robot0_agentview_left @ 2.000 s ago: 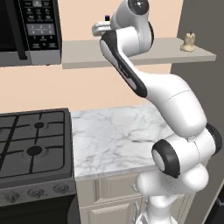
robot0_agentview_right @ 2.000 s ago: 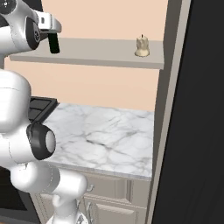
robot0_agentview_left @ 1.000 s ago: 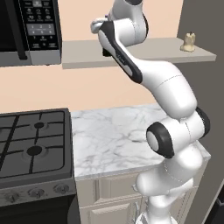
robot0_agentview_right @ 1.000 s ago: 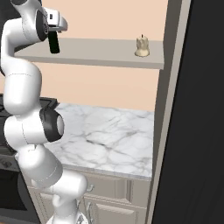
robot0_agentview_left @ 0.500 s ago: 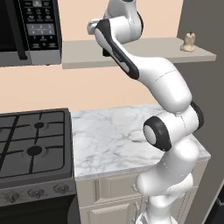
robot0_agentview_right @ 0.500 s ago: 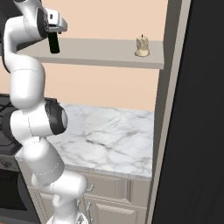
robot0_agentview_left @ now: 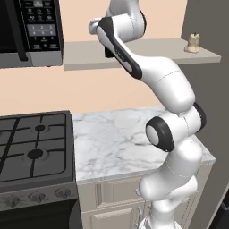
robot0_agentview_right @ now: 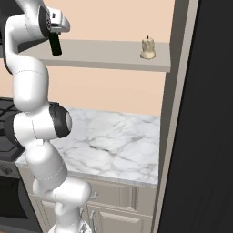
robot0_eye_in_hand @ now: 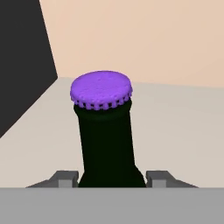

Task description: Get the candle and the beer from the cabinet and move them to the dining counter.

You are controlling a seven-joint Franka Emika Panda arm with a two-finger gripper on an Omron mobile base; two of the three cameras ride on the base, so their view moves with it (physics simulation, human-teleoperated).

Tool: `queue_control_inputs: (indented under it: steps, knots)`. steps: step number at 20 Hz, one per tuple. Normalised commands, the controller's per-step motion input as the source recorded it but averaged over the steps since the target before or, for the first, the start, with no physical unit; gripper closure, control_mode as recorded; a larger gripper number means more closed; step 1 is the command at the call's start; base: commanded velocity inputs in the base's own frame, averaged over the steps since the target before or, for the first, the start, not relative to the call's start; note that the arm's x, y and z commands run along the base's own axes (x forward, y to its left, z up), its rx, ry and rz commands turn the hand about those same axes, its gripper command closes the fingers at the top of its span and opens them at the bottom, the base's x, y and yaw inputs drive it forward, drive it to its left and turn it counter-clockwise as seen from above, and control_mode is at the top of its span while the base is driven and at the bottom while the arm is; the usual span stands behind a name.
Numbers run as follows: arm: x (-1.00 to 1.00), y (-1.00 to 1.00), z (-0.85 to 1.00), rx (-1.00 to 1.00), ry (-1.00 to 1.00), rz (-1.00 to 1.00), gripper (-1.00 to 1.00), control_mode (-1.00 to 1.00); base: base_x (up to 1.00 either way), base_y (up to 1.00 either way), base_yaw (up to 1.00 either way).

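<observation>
Glossy white arm (robot0_agentview_left: 166,85), dark joints

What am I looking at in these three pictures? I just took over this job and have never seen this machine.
It is a white robot arm on a base that can drive, in a rendered kitchen. Two pictures come from cameras on the base, behind the arm to its left and right; the third comes from a camera on the hand, looking along the jaws.

The arm reaches up to a grey wall shelf, the cabinet of the task. In the hand picture a dark bottle with a purple cap stands between the two finger tips, which sit close against its sides. This is the beer, and the gripper seems to be closing on it.

A small cream candle stands further along the same shelf, untouched. Below are a marble worktop and a black gas stove, with a microwave above the stove.
</observation>
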Motion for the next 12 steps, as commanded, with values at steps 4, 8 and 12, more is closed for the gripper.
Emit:
queue_control_inputs:
  steps: [4, 8, 12]
  knots:
    - [0.0, 0.0, 0.0, 0.0, 0.0, 0.0, 1.0, -1.0, 0.0, 0.0, 0.0]
    - [0.0, 0.01, 0.0, 0.0, 0.0, 0.0, 1.0, -1.0, 0.0, 0.0, 0.0]
    - [0.0, 0.0, 0.0, 0.0, 0.0, 0.0, 1.0, -1.0, 0.0, 0.0, 0.0]
